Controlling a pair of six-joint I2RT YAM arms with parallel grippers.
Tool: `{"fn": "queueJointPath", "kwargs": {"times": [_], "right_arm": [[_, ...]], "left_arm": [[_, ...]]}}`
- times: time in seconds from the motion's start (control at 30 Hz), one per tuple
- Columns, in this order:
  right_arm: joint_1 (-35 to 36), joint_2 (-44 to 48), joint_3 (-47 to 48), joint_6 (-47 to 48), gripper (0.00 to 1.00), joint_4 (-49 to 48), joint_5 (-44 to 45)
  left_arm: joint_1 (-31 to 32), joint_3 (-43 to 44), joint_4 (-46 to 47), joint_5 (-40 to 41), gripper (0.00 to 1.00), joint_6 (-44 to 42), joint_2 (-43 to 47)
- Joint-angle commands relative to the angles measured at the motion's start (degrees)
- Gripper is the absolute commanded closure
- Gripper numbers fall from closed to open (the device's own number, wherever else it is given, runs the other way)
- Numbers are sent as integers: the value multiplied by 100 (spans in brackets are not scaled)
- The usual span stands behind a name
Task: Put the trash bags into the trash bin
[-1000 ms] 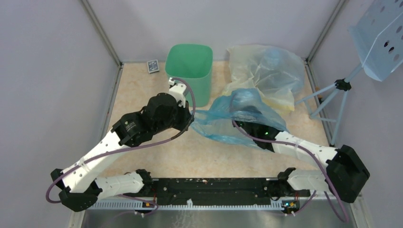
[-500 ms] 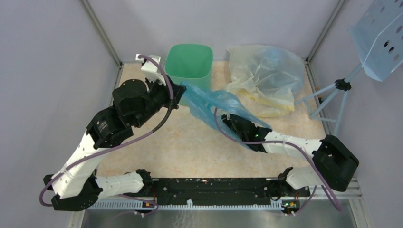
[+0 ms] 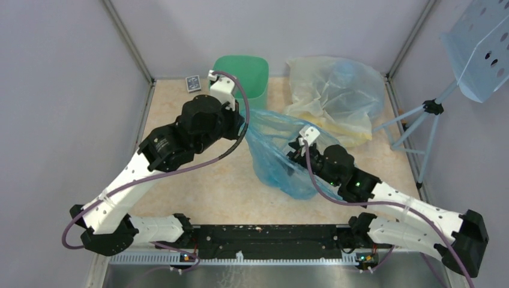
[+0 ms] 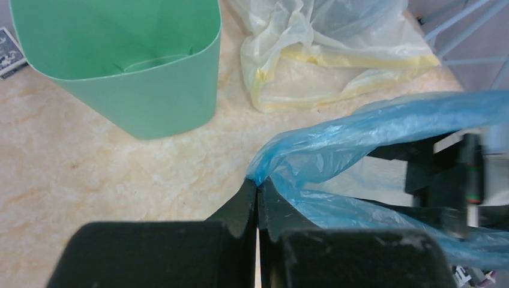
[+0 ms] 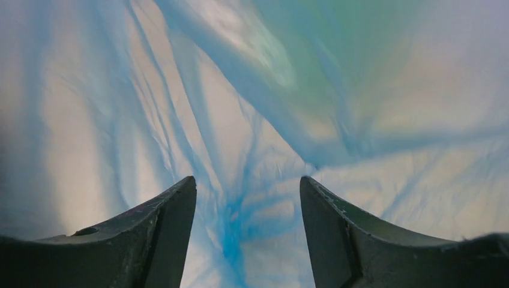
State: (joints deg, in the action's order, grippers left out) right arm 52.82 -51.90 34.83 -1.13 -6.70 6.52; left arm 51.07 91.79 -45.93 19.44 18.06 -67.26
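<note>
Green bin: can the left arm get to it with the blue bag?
Probably yes. The left pincer is shut on the blue bag, the green bin stands close ahead with its top open, and nothing stands between them.

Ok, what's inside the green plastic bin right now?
Inside the green plastic bin, only bare walls and part of the floor show; no bag. Its near wall hides the rest of the floor.

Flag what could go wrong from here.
Left fingers pinch only a thin edge of the blue bag; it could slip.
It hangs loose near the bin and may drape over the rim or tip it.
Film sits close before the open right fingers; may snag.
</note>
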Motion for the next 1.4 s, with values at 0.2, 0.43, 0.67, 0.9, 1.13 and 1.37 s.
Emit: {"fn": "queueJointPath", "kwargs": {"times": [0.2, 0.43, 0.67, 0.9, 1.13, 1.37], "right_arm": [[84, 716, 1390, 313, 25, 966, -1138], [80, 931, 2434, 249, 24, 1495, -933], [82, 394, 4139, 596, 14, 3325, -247], [80, -364, 4501, 991, 9, 4386, -590], [80, -680, 4118, 1013, 18, 4416, -1024], [75, -761, 3739, 754, 96, 4084, -525]], "left_arm": [[-77, 277, -70, -322, 100, -63, -309], [-106, 478, 54, -536, 100, -104, -463], [-101, 682, 95, -945, 100, -192, -546], [-106, 812, 89, -1213, 100, -229, -593], [-105, 823, 29, -1390, 100, -286, -514], [-103, 823, -285, -1412, 100, -291, -454]]}}
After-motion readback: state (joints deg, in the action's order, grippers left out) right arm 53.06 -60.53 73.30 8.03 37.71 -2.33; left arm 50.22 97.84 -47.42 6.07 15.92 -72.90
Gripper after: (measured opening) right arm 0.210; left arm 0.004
